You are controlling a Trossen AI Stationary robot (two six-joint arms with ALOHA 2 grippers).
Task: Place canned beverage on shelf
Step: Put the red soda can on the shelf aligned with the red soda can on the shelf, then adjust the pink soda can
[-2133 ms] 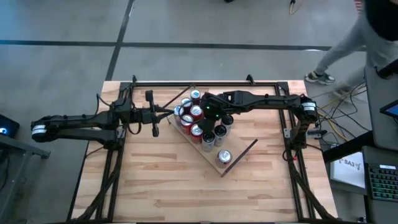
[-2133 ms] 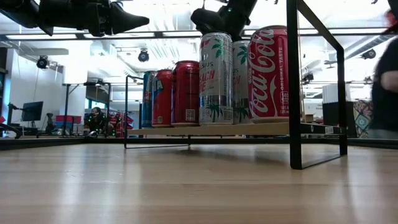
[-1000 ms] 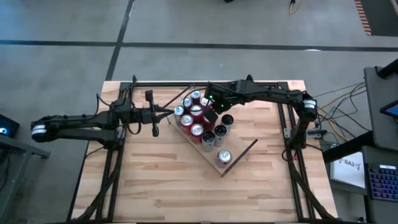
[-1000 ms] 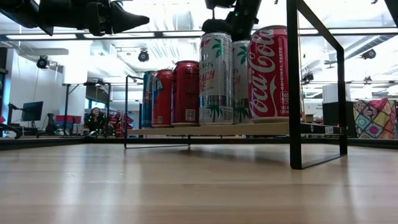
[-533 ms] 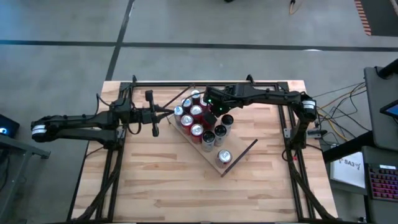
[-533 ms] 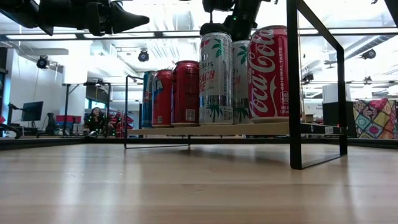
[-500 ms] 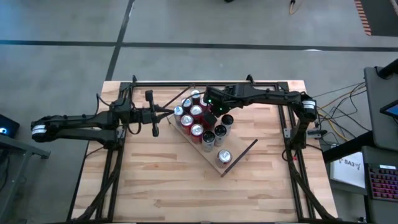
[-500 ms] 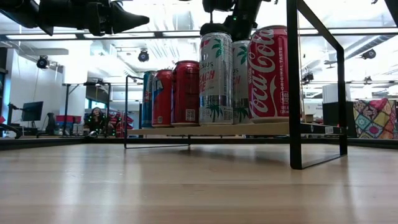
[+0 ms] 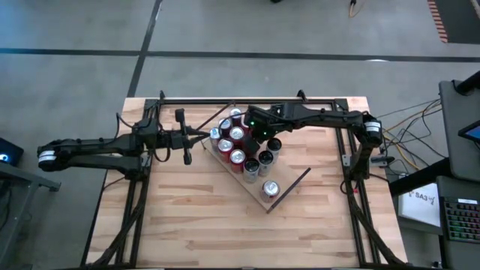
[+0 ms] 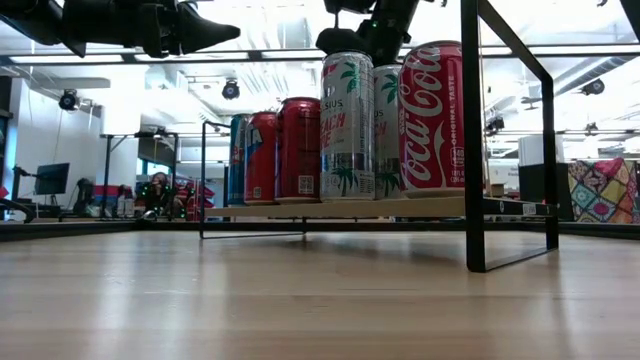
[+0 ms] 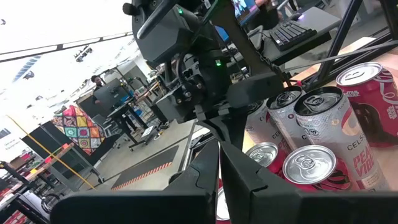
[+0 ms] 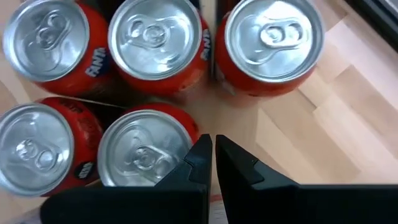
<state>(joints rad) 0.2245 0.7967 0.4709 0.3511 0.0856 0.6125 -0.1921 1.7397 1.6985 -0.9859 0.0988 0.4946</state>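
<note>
While the right gripper (image 9: 253, 127) hangs over the cans (image 9: 238, 144) with its fingers pressed together and nothing between them, the shelf (image 9: 279, 196) already looks well stocked. It lies at an angle in the middle of the bench (image 9: 187, 225), and I count something like ten cans standing upright on it, packed close at the far end, with one can (image 9: 270, 188) standing a little apart toward the near end. Seen from the right wrist, the red cans (image 12: 154, 43) sit directly below that gripper (image 12: 212, 152), lids up, and a bare strip of shelf shows beside them. My guess is the placing is nearly done: no can stands loose on the bench outside the shelf, so whatever is left would be filling the open near end, or simply backing the arm away.

The left gripper (image 9: 201, 135) waits just beside the far end of the shelf, level above the bench, its fingers (image 11: 205, 171) closed and empty, pointed at the cans and at the right arm beyond them.

The bench is pale wood planking inside a black frame (image 9: 247, 100), bare apart from the shelf. From table height the shelf rides on thin dark legs, with a Coca-Cola can (image 10: 432, 118) and a silver can (image 10: 347, 125) nearest. Behind is a bright workshop with ceiling lights, monitors, other frames and a patchwork cloth (image 10: 597, 189); off to one side of the bench lie cables and a keyboard (image 9: 459, 218). The floor is grey with dark lines.
</note>
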